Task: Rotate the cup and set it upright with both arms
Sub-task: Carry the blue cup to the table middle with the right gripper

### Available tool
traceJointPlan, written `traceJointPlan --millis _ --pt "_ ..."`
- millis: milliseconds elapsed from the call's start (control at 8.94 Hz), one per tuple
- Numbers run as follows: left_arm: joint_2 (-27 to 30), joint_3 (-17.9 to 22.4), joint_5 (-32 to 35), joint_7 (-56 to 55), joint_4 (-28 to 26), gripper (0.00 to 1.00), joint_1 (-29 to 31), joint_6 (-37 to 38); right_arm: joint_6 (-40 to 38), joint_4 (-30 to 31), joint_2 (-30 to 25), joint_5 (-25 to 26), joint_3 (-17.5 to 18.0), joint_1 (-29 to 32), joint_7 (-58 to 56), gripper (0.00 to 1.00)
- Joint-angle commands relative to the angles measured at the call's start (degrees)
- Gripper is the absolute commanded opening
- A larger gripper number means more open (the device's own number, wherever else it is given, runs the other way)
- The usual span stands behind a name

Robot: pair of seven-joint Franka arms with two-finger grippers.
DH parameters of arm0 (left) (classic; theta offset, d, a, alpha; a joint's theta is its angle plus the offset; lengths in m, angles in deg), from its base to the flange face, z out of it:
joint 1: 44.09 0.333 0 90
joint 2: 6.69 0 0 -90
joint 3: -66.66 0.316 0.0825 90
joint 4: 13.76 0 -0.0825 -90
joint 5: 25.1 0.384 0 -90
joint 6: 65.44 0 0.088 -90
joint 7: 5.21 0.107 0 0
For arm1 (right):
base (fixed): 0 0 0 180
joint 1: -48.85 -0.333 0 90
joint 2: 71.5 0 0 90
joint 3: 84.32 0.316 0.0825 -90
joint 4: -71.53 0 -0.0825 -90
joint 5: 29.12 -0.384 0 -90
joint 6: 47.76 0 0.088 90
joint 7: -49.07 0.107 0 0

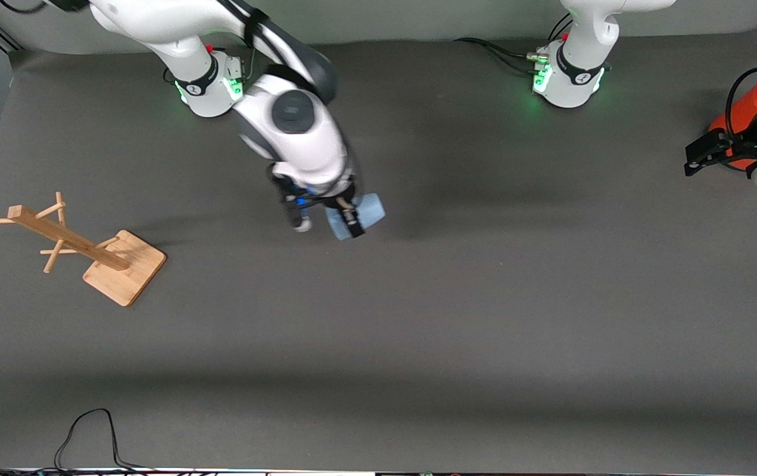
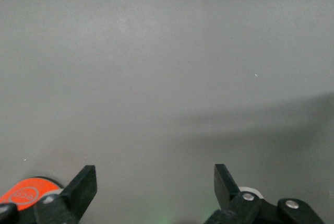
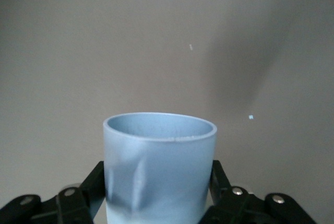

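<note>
Our right gripper (image 1: 325,221) grips the small pale blue plastic cup (image 1: 359,215) over mid-table, its long axis lying sideways, mouth toward the right arm's end. Our left gripper (image 1: 699,158) waits spread wide beside the orange-red can (image 1: 742,112), well apart.

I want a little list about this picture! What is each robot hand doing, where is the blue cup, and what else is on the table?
right gripper: shut on the cup, above the middle of the table
cup: pale blue, lying sideways between the fingers
left gripper: open, holding nothing, waiting at the left arm's end of the table
orange can: beside the left gripper
wooden rack: tipped over, at the right arm's end of the table
table: dark grey
</note>
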Motion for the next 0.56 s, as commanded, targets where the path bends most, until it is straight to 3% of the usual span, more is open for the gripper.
traceJointPlan --millis 0,336,448 --pt "0.6 0.4 -0.4 0.2 -0.2 1.0 -0.6 0.2 -0.3 -5.9 10.1 11.0 -0.1 -5.0 11.3 0.66" --pt "0.6 0.4 -0.4 0.2 -0.2 1.0 -0.6 0.3 -0.3 -7.8 16.5 16.1 -0.4 -8.9 17.0 0.66" --pt "0.6 0.4 -0.4 0.2 -0.2 1.0 -0.6 0.3 -0.3 -9.1 18.1 18.6 -0.5 -9.1 20.1 0.72"
